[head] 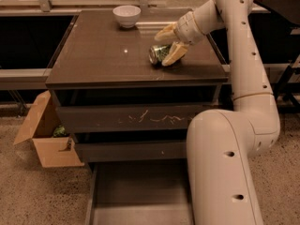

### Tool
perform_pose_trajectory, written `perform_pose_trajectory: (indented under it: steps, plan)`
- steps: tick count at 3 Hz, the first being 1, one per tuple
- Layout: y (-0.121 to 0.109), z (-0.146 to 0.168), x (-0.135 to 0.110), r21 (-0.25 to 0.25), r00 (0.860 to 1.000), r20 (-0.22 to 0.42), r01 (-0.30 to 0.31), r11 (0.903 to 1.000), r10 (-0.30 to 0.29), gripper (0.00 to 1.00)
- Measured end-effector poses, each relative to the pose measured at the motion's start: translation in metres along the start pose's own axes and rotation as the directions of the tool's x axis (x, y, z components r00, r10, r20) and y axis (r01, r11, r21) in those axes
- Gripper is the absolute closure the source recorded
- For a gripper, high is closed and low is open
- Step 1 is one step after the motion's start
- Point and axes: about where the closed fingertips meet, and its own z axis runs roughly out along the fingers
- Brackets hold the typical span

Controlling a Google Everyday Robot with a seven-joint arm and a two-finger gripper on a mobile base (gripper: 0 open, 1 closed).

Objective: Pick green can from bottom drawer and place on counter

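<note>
The green can [158,54] lies on its side on the counter [103,55], right of the middle, with a silver end facing left. My gripper [163,48] reaches in from the right and straddles the can. The upper finger [166,32] stands off the can. The lower finger [174,54] lies against the can's right side. The fingers are spread open. The bottom drawer [140,191] is pulled out at the foot of the cabinet and its flat floor shows nothing on it.
A white bowl [126,16] stands at the counter's back edge. An open cardboard box [44,135] with a green item inside sits on the floor to the left. My arm's large white base [225,168] stands right of the drawers.
</note>
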Motion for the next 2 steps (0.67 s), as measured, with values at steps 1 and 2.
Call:
perform_pose_trajectory:
  steps: [1, 2]
  plan:
    - [-0.0022, -0.003, 0.0018, 0.011, 1.0, -0.007, -0.005, 0.9999, 0.005, 0.0]
    - [-0.0045, -0.0095, 0.0042, 0.028, 1.0, -0.013, -0.008, 0.9996, 0.009, 0.0]
